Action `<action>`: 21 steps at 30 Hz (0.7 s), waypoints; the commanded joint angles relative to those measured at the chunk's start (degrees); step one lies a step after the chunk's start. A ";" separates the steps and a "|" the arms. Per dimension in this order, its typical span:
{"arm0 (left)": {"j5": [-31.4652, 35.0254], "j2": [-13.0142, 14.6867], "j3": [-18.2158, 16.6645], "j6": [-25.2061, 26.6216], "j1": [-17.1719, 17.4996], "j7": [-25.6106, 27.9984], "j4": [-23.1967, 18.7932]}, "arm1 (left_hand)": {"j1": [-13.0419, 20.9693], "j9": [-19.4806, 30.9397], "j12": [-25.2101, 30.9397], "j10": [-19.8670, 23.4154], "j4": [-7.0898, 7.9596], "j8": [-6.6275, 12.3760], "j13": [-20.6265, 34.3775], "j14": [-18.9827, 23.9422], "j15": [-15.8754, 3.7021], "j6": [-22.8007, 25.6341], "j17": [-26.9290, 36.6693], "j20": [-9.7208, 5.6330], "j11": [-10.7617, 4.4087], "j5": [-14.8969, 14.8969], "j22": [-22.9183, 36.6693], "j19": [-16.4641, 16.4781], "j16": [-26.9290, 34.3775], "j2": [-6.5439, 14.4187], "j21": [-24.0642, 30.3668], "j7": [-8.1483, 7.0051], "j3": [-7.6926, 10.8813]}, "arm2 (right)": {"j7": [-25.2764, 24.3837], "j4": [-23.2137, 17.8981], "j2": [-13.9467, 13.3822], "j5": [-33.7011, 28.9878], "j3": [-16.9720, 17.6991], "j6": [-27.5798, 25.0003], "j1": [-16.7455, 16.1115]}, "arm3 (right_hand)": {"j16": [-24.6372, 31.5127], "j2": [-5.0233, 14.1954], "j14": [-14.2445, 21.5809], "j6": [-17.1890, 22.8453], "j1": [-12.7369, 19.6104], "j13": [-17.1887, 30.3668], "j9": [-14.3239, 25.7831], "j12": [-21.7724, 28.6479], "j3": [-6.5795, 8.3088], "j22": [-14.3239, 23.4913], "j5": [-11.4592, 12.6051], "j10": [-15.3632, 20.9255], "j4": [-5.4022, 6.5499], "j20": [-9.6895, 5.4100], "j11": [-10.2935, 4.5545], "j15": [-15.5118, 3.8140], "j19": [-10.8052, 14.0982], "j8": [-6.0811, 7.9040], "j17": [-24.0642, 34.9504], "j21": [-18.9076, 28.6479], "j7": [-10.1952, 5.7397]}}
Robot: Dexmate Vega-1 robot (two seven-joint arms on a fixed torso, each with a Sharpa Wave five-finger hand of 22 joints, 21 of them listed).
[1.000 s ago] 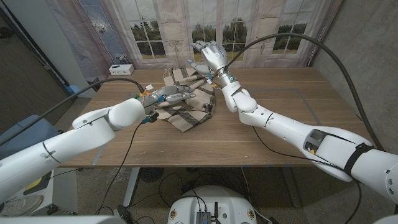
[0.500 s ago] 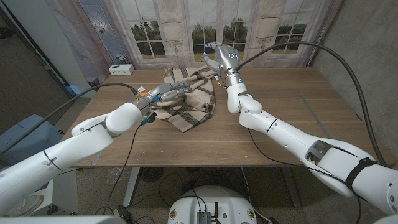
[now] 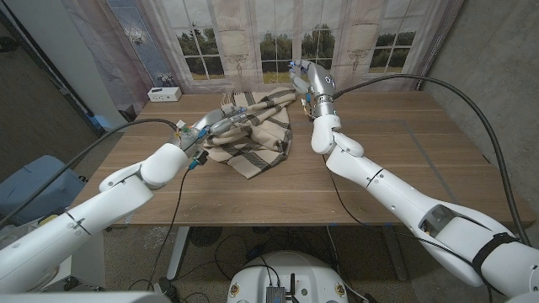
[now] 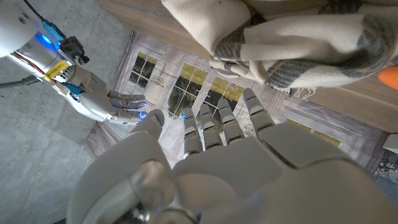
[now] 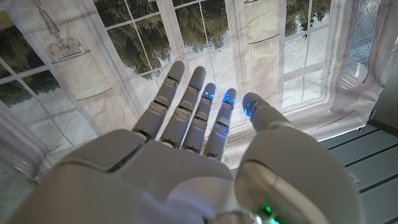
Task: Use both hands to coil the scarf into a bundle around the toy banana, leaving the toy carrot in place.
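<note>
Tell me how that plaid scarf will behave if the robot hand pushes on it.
The scarf lies crumpled in soft folds, so it will probably buckle and bunch rather than slide whole. Its edge droops loosely in the left wrist view, suggesting floppy, light cloth. The fringe could snag on fingers.

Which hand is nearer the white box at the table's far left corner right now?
Left. The left hand hovers above the scarf's left part, the side toward the white box. The right hand is raised beyond the scarf's far right end, farther away.

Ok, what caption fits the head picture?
The left hand reaches over the checked scarf on the table, the right is raised beyond it.
</note>
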 commanded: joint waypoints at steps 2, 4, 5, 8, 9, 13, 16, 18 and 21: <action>-1.96 -4.10 0.29 -11.43 -3.79 -2.68 11.42 | 0.69 0.16 0.68 1.13 -0.12 0.57 0.04 0.80 -0.14 1.10 0.09 0.23 -0.04 0.39 0.36 0.75 0.36 -0.02 0.44 0.04 0.82 | 3.52 -6.30 0.54 16.60 8.23 3.85 -7.12 | 0.98 1.41 0.24 0.49 0.19 0.29 0.05 0.45 -0.25 0.34 -1.42 0.42 -0.53 0.88 2.03 -4.60 -0.21 -0.39 1.00 -0.29 1.35; -2.34 -4.42 0.36 -12.57 -4.17 -3.23 12.52 | 0.70 0.16 0.69 1.24 -0.12 0.56 0.04 1.02 -0.21 1.24 0.10 0.22 0.04 0.39 0.37 0.79 0.40 -0.03 0.46 0.10 0.93 | 3.43 -6.78 0.60 17.98 8.78 4.21 -7.67 | 1.23 1.70 0.22 0.52 0.19 0.35 0.08 0.52 -0.39 0.39 -2.04 0.61 -0.66 1.21 2.79 -4.38 -0.38 -0.55 1.24 -0.32 2.00; -2.71 -4.66 0.44 -13.37 -4.52 -3.71 13.45 | 0.70 0.17 0.74 1.42 -0.12 0.57 0.05 1.08 -0.20 1.33 0.10 0.27 0.10 0.39 0.37 0.84 0.39 -0.04 0.48 0.20 0.99 | 3.47 -7.27 0.57 19.05 9.33 4.53 -8.25 | 1.29 1.82 0.28 0.67 0.20 0.38 0.08 0.56 -0.38 0.40 -2.23 0.74 -0.70 1.32 2.92 -4.16 -0.48 -0.55 1.25 -0.34 2.22; -4.17 -5.73 0.86 -16.93 -6.13 -5.69 17.59 | 0.69 0.17 0.93 2.15 -0.11 0.55 0.06 1.47 -0.27 1.70 0.13 0.20 0.11 0.39 0.39 1.00 0.42 -0.11 0.56 0.17 1.24 | 2.44 -8.53 1.14 22.60 11.49 5.84 -10.51 | 1.64 2.28 1.11 1.45 0.27 0.45 0.11 0.91 -0.32 0.46 -2.87 1.66 -0.85 1.60 3.52 -3.76 -0.54 -0.44 1.14 -0.32 2.80; -4.58 -5.99 0.95 -17.82 -6.54 -6.24 18.66 | 0.66 0.18 1.01 2.49 -0.09 0.63 0.06 1.69 -0.34 2.12 0.14 0.25 0.09 0.39 0.40 1.10 0.43 -0.15 0.61 0.42 1.37 | 2.35 -8.77 1.25 23.71 12.06 6.38 -11.07 | 1.78 2.32 1.38 1.61 0.24 0.46 0.11 1.00 -0.36 0.47 -3.02 1.90 -0.87 1.62 3.54 -3.71 -0.59 -0.42 1.14 -0.32 2.96; -6.48 -7.20 1.35 -21.25 -8.09 -8.42 23.05 | 0.55 0.20 1.13 3.27 0.00 0.85 0.08 2.65 -0.53 3.43 0.19 0.21 0.15 0.37 0.44 1.47 0.60 -0.21 0.79 0.89 1.77 | 2.08 -8.37 1.93 28.39 14.50 10.91 -13.24 | 2.46 2.49 3.30 3.31 0.31 0.54 0.14 1.58 -0.22 0.58 -4.36 3.64 -1.44 1.67 5.17 -2.76 -0.25 -0.20 0.72 -0.07 4.11; -7.91 -8.22 1.91 -23.18 -9.49 -10.30 26.42 | 0.46 0.21 1.34 4.06 0.06 0.89 0.10 3.13 -0.63 4.01 0.21 0.28 -0.02 0.35 0.46 1.59 0.65 -0.24 0.85 1.23 1.99 | 0.83 -7.69 2.30 30.47 16.07 14.14 -14.79 | 2.84 2.42 4.83 5.13 0.21 0.46 0.14 2.20 0.06 0.66 -5.42 5.73 -1.89 1.67 6.74 -1.97 0.24 0.07 0.20 0.26 5.11; -9.60 -9.21 2.34 -24.17 -10.37 -11.83 28.68 | 0.40 0.21 1.35 4.24 0.11 0.91 0.10 3.31 -0.61 4.28 0.22 0.34 0.21 0.34 0.47 1.74 0.66 -0.25 0.92 1.36 2.09 | -1.19 -8.03 2.32 30.54 16.85 14.37 -15.90 | 2.98 2.39 5.46 6.03 0.09 0.36 0.14 2.20 0.25 0.69 -5.89 6.09 -2.03 1.78 7.28 -1.47 0.38 0.19 -0.03 0.39 5.44; -12.18 -10.47 3.04 -25.01 -11.84 -14.55 31.72 | 0.30 0.22 1.39 4.58 0.20 0.90 0.12 3.51 -0.56 4.64 0.24 0.35 0.26 0.33 0.49 1.79 0.63 -0.27 0.96 1.63 2.25 | -4.21 -9.52 2.40 30.85 18.09 13.51 -17.89 | 2.93 2.17 5.80 6.56 0.02 0.28 0.13 2.23 0.47 0.72 -6.28 6.53 -2.28 1.90 7.91 -0.91 0.38 0.17 -0.36 0.47 5.93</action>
